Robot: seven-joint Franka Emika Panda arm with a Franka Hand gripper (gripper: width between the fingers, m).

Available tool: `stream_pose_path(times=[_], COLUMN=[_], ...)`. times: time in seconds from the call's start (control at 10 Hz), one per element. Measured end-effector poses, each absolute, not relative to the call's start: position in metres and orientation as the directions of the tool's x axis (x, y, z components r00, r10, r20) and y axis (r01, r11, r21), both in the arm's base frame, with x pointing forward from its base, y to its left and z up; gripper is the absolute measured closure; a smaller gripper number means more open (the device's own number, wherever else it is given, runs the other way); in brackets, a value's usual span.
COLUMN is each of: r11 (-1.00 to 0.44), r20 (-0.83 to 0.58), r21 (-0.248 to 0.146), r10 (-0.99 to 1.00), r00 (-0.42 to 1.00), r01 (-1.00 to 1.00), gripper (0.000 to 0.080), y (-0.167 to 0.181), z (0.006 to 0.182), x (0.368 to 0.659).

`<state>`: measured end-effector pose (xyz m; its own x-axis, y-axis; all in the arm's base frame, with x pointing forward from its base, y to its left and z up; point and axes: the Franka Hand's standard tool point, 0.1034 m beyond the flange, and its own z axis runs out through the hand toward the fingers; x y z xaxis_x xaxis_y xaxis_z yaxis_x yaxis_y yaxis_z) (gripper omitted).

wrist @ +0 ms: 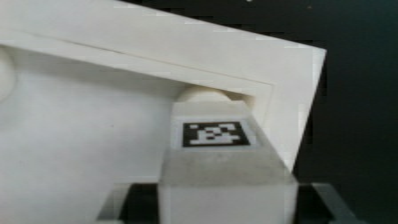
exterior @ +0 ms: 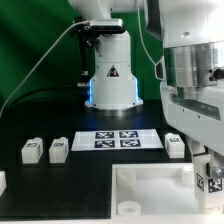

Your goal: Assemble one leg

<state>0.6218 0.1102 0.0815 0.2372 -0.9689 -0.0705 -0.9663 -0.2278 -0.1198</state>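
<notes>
fingers (wrist: 137,206) tight around the leg (wrist: 217,150), tip at the square board (wrist: 107,80) corner, plain in both views

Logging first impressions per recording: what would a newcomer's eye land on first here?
The jaws at the exterior view's right stand out, gripping a stubby white plastic leg with a black-and-white tag, its tip at a corner of the large flat white square board. Behind, three similar legs flank the marker board.

Tagged leg (wrist: 217,150) in gripper (wrist: 221,206), tip at board (wrist: 143,70) corner
</notes>
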Motion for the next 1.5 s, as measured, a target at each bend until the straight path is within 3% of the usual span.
stream_pose_path(times=[0.1,0.2,0.3,0.4,0.5,0.7,0.9,1.1,1.3,1.5], r11=[-0.273,-0.276,-0.476,-0.637,-0.749,-0.850,-0.980,-0.995,-0.998,-0.995], r20=[-0.065,-0.066,-0.032,0.005,0.040,0.067,0.089,0.092,0.090,0.084], r21=[-0.123,-0.123,-0.137,-0.147,-0.156,-0.144,-0.076,-0.028,-0.033,-0.052], r10=[-0.957,-0.956,-0.874,-0.766,-0.656,-0.520,-0.193,0.098,0.047,-0.088], r00=[0.282,0.285,0.484,0.643,0.754,0.852,0.977,0.991,0.995,0.993], r01=[-0.954,-0.953,-0.869,-0.757,-0.644,-0.507,-0.186,0.101,0.050,-0.083], gripper=[0.0505,0.0324,0.0210,0.0210,0.0161,0.0153,0.0151,0.0151,0.0165,0.0514], y=[0.110,0.111,0.116,0.121,0.122,0.119,0.119,0.116,0.116,0.118], z=[0.081,0.081,0.084,0.085,0.086,0.085,0.084,0.086,0.086,0.086], x=[0.622,0.622,0.624,0.626,0.627,0.628,0.624,0.625,0.625,0.625])
